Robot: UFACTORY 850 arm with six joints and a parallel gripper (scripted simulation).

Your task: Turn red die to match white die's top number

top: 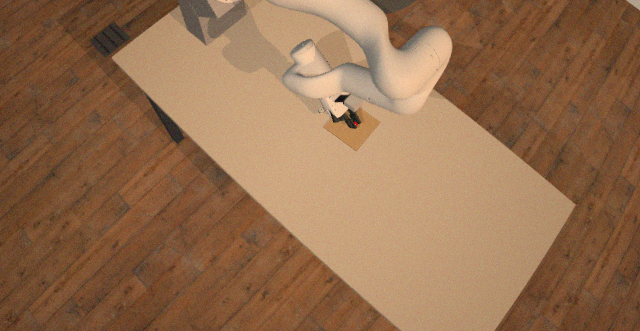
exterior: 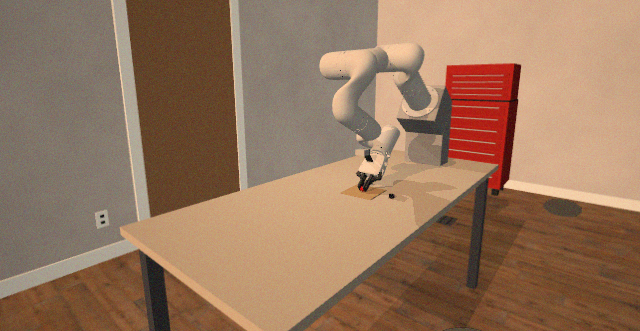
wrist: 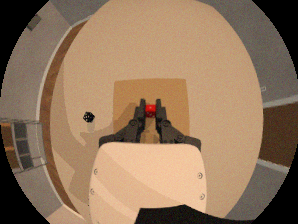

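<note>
The red die (wrist: 150, 108) is small and sits between my fingertips over the brown mat (wrist: 152, 103). It also shows in the top view (top: 355, 121) and the exterior view (exterior: 361, 188). My gripper (wrist: 150, 105) is shut on it, tilted, low over the mat (top: 352, 129), which lies flat on the table (exterior: 361, 199). I cannot tell whether the die touches the mat. A black die (wrist: 88, 117) lies on the table off the mat, to the left in the wrist view; it also shows in the exterior view (exterior: 391, 196). The white die is visible in the top view, just left of the gripper.
The arm's grey base block (exterior: 424, 138) stands at the far end of the table. A red tool cabinet (exterior: 480, 121) stands behind the table. The table's right edge runs close past the black die.
</note>
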